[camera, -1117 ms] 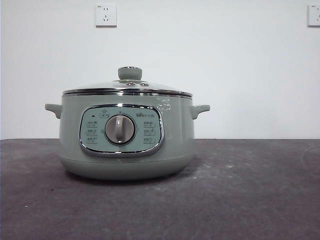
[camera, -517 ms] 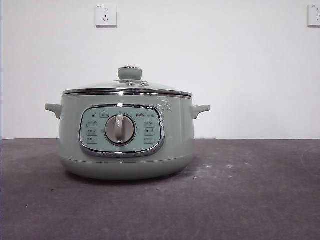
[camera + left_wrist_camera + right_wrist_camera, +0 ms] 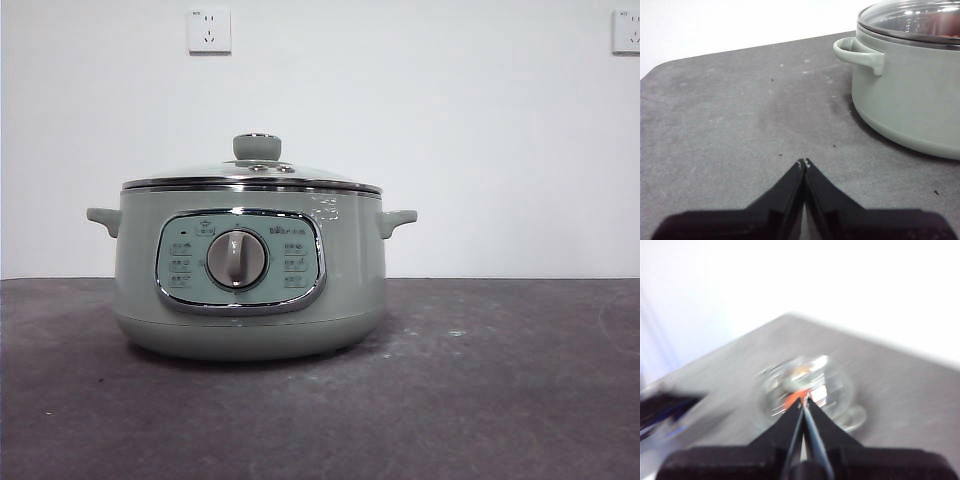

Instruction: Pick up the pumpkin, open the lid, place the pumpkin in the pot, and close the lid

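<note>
The left gripper (image 3: 804, 162) hovers low over the dark grey table (image 3: 730, 125), jaws pressed together with nothing between them, off to the side of the pot (image 3: 250, 270) near one of its side handles (image 3: 860, 52). The pot stands upright left of centre, its dial (image 3: 237, 260) and chrome-framed panel facing the front camera. The lid (image 3: 252, 178) sits flat on the rim, knob (image 3: 257, 146) pointing straight up. An orange patch, likely the pumpkin (image 3: 792, 398), shows through the glass in the blurred right wrist view. The right gripper (image 3: 803, 402) looks down on the pot from above, jaws closed and empty. Two wall sockets (image 3: 209, 30) sit high on the white wall behind
</note>
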